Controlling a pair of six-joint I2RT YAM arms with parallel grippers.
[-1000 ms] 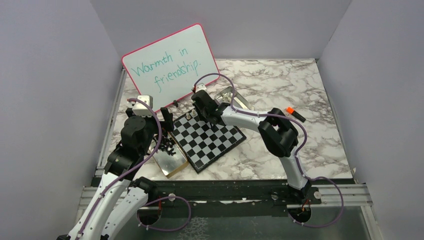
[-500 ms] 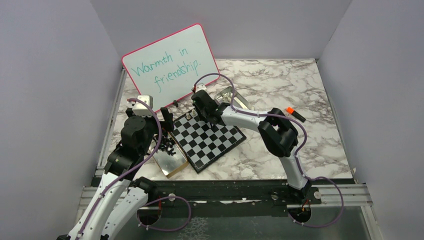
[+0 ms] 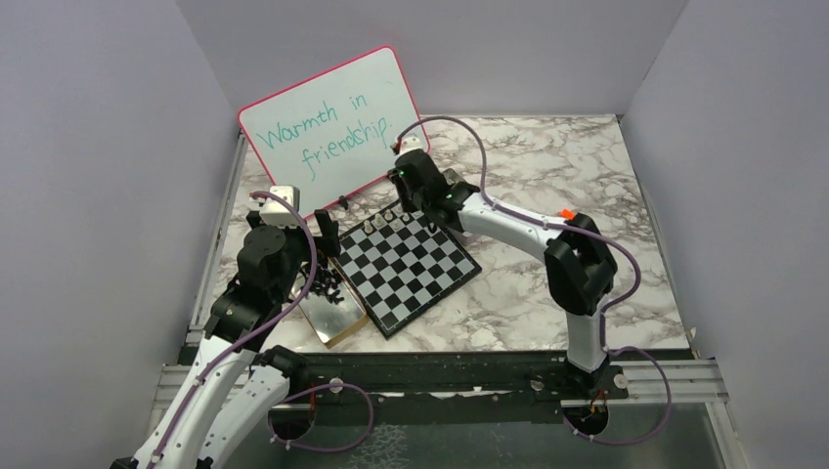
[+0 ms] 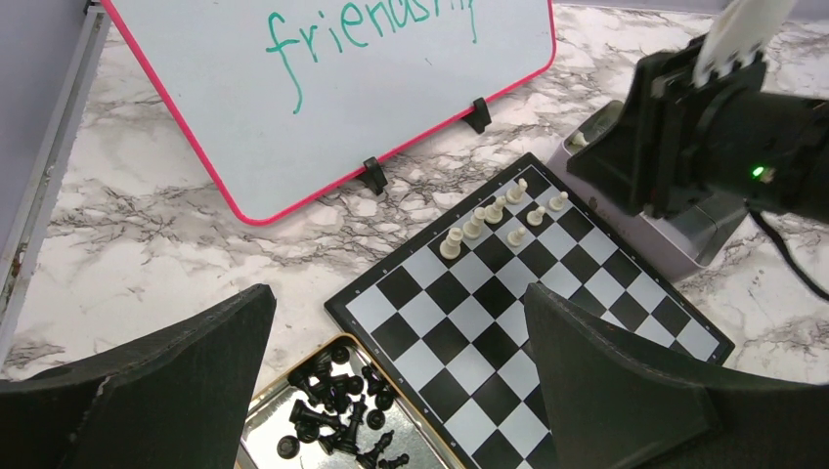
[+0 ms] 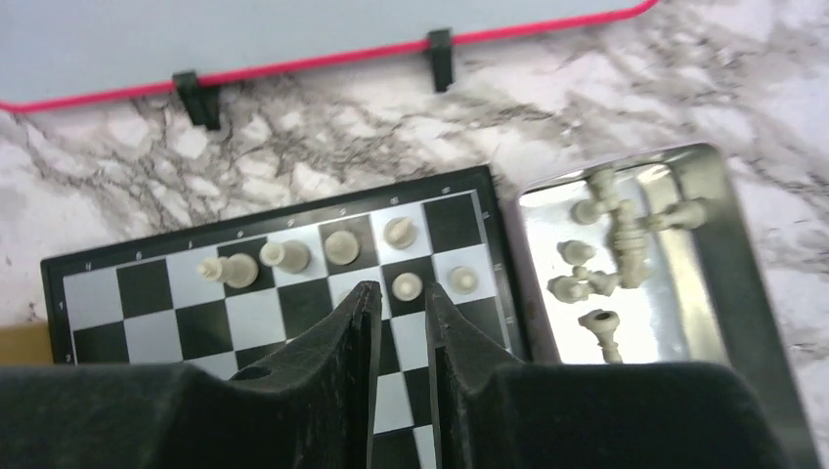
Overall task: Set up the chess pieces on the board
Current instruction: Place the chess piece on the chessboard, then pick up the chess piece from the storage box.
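Right gripper (image 5: 399, 318), jaws nearly closed and empty, hovers over the board's (image 5: 147, 337) far corner; loose cream pieces (image 5: 606, 244) lie just right, nearer this arm.

Your right arm stretches far forward and leftward, elbow bent high, its black two-finger right gripper (image 5: 396, 311) pointing down, fingers nearly together with only a thin slit between them, gripping nothing. Your left arm is folded upright, its black left gripper (image 4: 391, 381) spread wide, empty.

Seven cream pieces (image 5: 342, 246) on board (image 5: 137, 322), tool (image 5: 399, 327) nearly closed
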